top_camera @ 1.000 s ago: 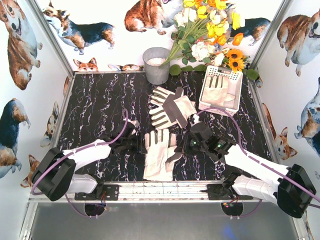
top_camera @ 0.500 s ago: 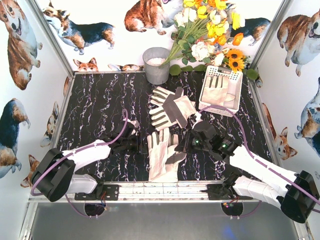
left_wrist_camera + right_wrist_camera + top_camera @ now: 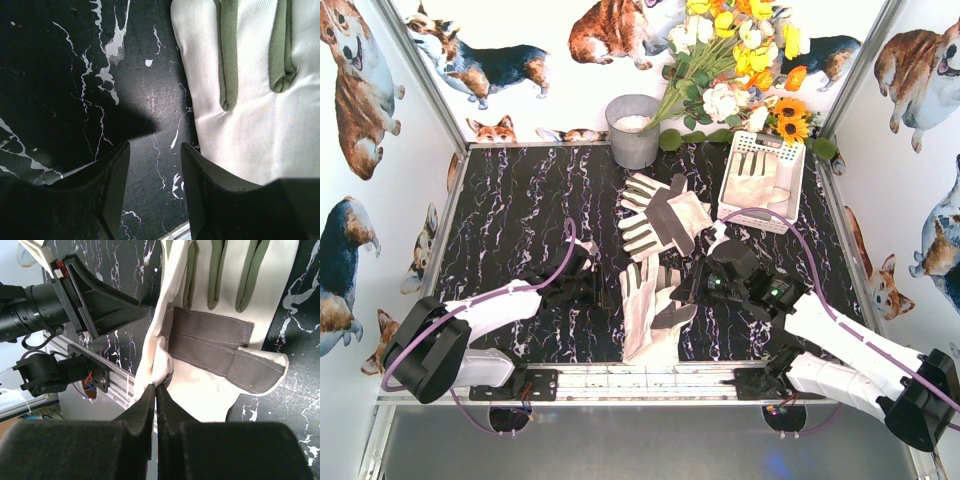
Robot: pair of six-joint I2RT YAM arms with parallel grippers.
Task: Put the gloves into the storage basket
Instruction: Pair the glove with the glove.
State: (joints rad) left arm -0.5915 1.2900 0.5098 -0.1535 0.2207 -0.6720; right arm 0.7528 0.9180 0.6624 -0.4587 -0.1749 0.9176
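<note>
One cream-white glove [image 3: 648,312] with grey patches lies near the front edge, between the two arms. My right gripper [image 3: 158,385] is shut on its side edge, and the fabric folds up there; from above that gripper [image 3: 688,297] sits at the glove's right side. My left gripper [image 3: 152,150] stands open over bare table, with the glove [image 3: 250,100] just to its right; it [image 3: 605,292] rests at the glove's left edge. Two more gloves [image 3: 665,215] lie overlapped mid-table. The white storage basket [image 3: 772,146] at the back right holds another glove [image 3: 757,182].
A grey metal bucket [image 3: 633,130] stands at the back centre, with a bunch of artificial flowers [image 3: 740,70] beside it and over the basket. Printed walls close in the black marbled table [image 3: 510,215]. The left arm [image 3: 75,305] shows in the right wrist view.
My right gripper has drawn the near glove's edge up and to the right, so the glove now looks narrower and sits a little further right. The left arm has barely moved.
</note>
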